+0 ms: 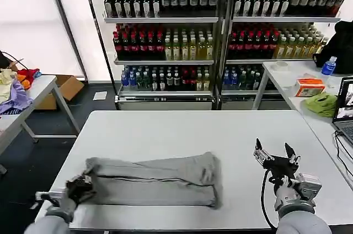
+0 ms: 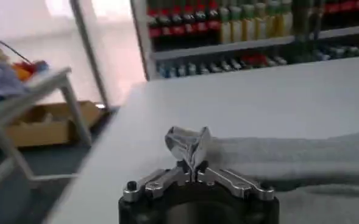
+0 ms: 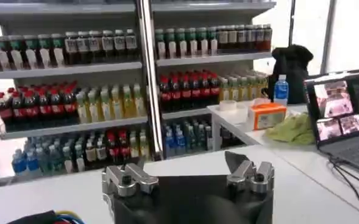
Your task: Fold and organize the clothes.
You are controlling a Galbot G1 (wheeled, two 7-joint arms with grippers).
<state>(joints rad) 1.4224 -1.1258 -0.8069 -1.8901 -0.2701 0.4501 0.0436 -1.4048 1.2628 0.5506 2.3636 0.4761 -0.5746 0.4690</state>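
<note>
Head view: one pair of grey trousers (image 1: 157,181), folded into long band, lies on white bench (image 1: 182,129) front-left. Left claw (image 1: 81,185) clenched at trousers' left end. Right claw (image 1: 276,158) released, raised over bench front-right, well apart from trousers.

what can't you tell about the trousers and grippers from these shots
- Trousers: folded into a long strip, so the head view hides their print and any buttons.
- Left gripper: blurred at the trousers' end in the head view; in the left wrist view the fingers look closed, but whether cloth is pinched is unclear.
- Right gripper: open above the table; nothing held.
- Trousers' far end: cut off by the left wrist view's edge.
</note>
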